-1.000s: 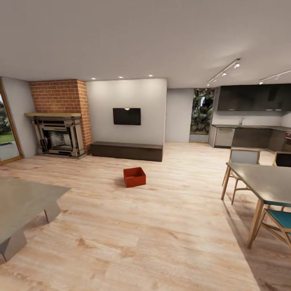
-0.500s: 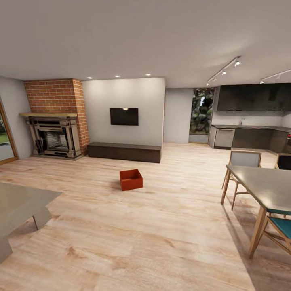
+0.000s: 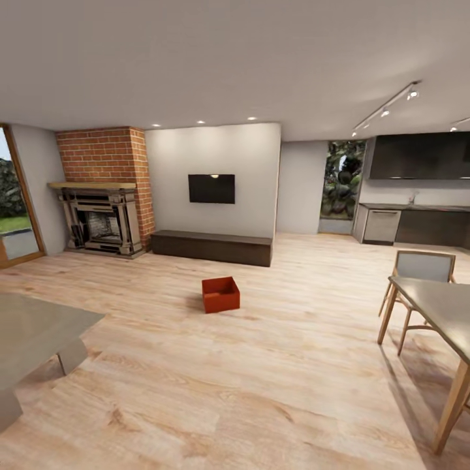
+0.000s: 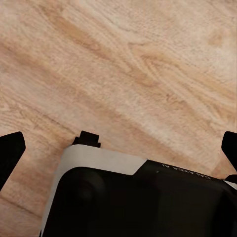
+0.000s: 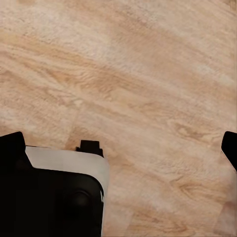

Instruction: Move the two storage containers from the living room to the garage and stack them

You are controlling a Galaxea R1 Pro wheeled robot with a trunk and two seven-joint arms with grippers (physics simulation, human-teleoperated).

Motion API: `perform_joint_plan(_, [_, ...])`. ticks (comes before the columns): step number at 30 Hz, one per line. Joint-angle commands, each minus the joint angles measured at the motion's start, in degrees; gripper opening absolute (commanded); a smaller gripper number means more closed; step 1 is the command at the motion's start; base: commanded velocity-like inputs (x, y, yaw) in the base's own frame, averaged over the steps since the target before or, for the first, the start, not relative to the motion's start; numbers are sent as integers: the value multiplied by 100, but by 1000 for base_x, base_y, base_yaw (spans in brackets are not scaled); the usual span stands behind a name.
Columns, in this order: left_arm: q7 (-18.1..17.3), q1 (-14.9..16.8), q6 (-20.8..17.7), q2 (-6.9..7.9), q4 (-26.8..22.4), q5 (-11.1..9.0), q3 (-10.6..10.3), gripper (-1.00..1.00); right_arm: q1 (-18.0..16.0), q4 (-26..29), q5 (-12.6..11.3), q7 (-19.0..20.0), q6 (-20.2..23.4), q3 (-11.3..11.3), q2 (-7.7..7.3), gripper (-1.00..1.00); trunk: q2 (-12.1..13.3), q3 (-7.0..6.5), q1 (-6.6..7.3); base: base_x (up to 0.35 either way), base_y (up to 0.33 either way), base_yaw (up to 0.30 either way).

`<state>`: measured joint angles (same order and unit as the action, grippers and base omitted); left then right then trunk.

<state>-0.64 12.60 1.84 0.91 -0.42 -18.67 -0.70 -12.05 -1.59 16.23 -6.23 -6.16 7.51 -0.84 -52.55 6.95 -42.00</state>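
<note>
Nearest the robot, both wrist views look straight down on light wood plank floor (image 3: 261,391) over the dark, white-edged robot base (image 4: 143,197). The left gripper (image 4: 118,148) has its black fingertips (image 4: 11,150) at opposite picture edges, i.e. spread wide w/ nothing between; the right gripper (image 5: 118,148) reads the same, fingertips (image 5: 11,148) far apart, empty. Next out in the head view: a grey coffee table (image 3: 32,333) at near left, and a dining table (image 3: 444,307) w/ a grey-backed chair (image 3: 423,267) at right. Mid-floor sits one storage container (image 3: 220,294), orange-red, open top up, resting flat on the planks, well apart from all furniture. The key relation — the box lies straight ahead, a touch left of view centre, well beyond either arm's reach, so neither arm is clearly nearer; its long axis appears to run roughly across the view, slightly skewed, though it looks near-square at this range. Judged step: approach drive, fetch not yet begun. Beyond it a low dark bench (image 3: 212,247) runs under the wall TV (image 3: 211,188); the brick fireplace (image 3: 104,196) stands at far left — kitchen units (image 3: 418,222) at far right. This is the living room.
</note>
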Motion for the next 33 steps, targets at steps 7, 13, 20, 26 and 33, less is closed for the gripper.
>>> perform_joint_plan(7, [-7, 6, 18, -2, 7, -31, -9, 100, -8, -17, 66, -3, -42, 43, -15, 100, -5, 8, -4, 321, -84, 28])
perform_joint_plan(13, [-7, 6, 20, -1, 7, -31, -9, 100, -8, -17, 73, 14, -36, 34, -43, 100, -5, 8, -4, 321, -96, 3])
perform_joint_plan(20, [-7, 6, 18, 6, 10, -50, -5, 100, -8, -14, 73, 15, -36, 33, -18, 100, -5, 8, -4, 322, -52, 0])
perform_joint_plan(26, [-7, 6, 18, 13, 15, -66, 8, 100, -8, -17, 73, -30, -24, 40, -3, 100, -5, 8, -4, 326, -1, 39])
perform_joint_plan(33, [-7, 6, 18, 8, 13, -66, 8, 100, -8, -12, 73, -40, -45, 40, -7, 100, -5, 8, -4, 326, 0, 242])
